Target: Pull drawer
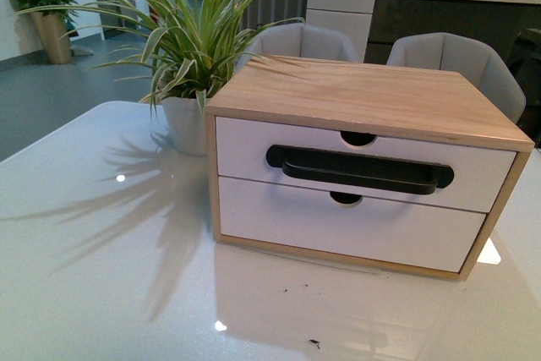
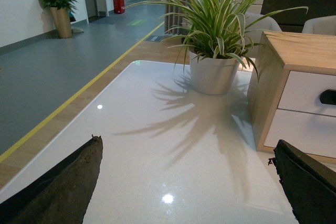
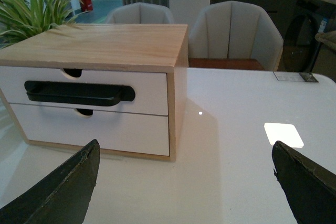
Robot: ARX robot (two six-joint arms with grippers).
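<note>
The left gripper (image 2: 187, 148) and right gripper (image 3: 185, 148) are hovering wide open over the table (image 1: 93, 243), the drawer (image 1: 363, 162) sitting shut.

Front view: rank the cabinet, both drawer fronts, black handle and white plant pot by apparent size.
1. cabinet
2. drawer and lower drawer front, looking alike
3. black handle
4. white plant pot, partly hidden

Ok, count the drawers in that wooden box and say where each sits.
2. The upper drawer, with the black handle, and the lower drawer directly beneath it, with only a notch. No others show from these views.
</note>
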